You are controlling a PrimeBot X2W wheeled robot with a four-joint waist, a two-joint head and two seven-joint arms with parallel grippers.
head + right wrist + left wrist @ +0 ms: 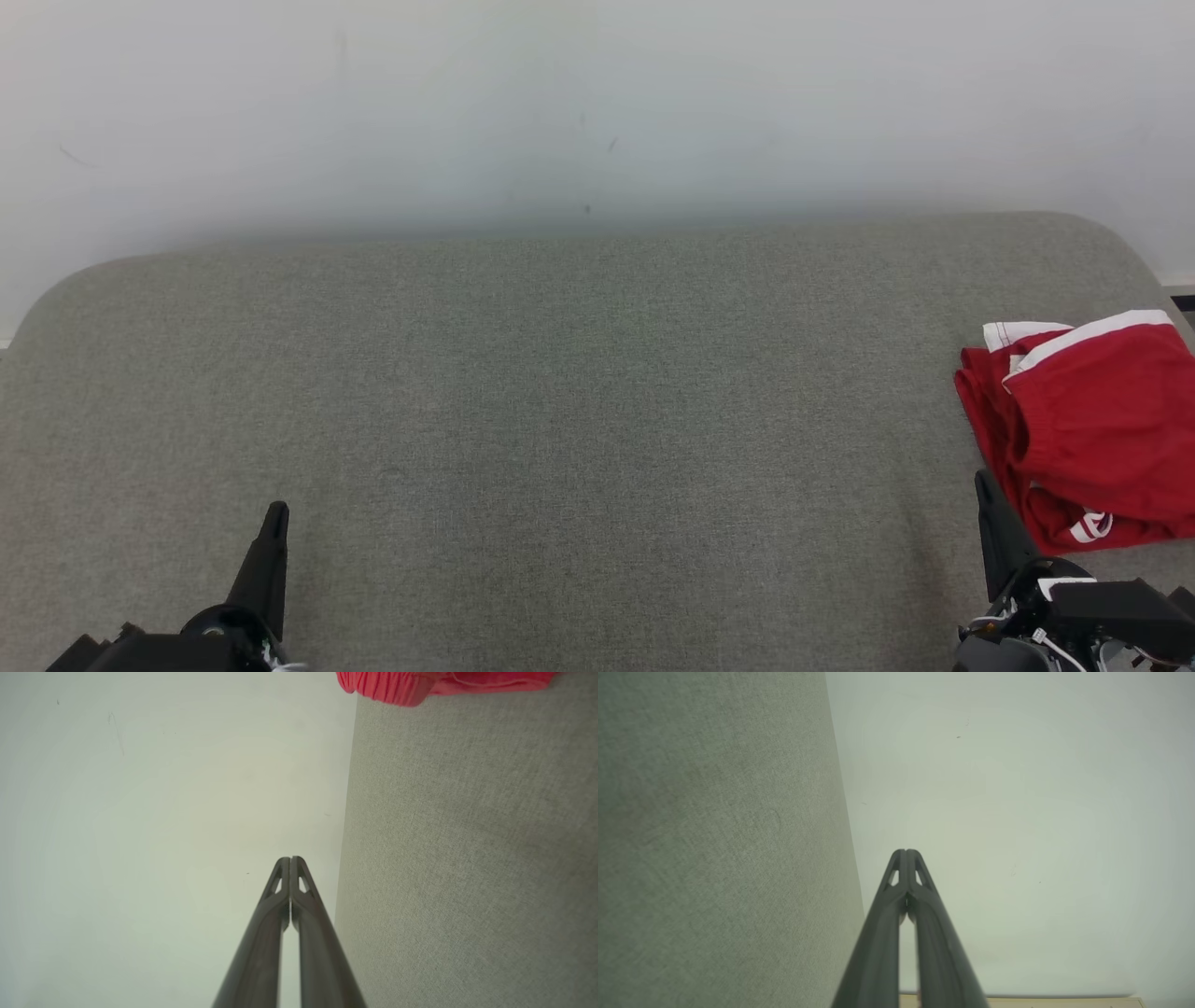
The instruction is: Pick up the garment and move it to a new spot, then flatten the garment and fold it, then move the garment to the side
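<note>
The garment (1092,420) is red with white trim and lies folded at the right edge of the grey felt table (579,392); its edge also shows as a red garment (420,683) at the top of the right wrist view. My right gripper (982,481) is shut and empty at the lower right, its tip just left of the garment's near corner. At the lower left my left gripper (276,511) is shut and empty, far from the garment. Both wrist views show the fingertips pressed together, on the left gripper (906,851) and on the right gripper (289,859).
A pale wall (597,103) rises behind the table's far edge. The table has rounded far corners, and its wide middle is bare grey felt. A strip of something pale shows at the bottom of the left wrist view.
</note>
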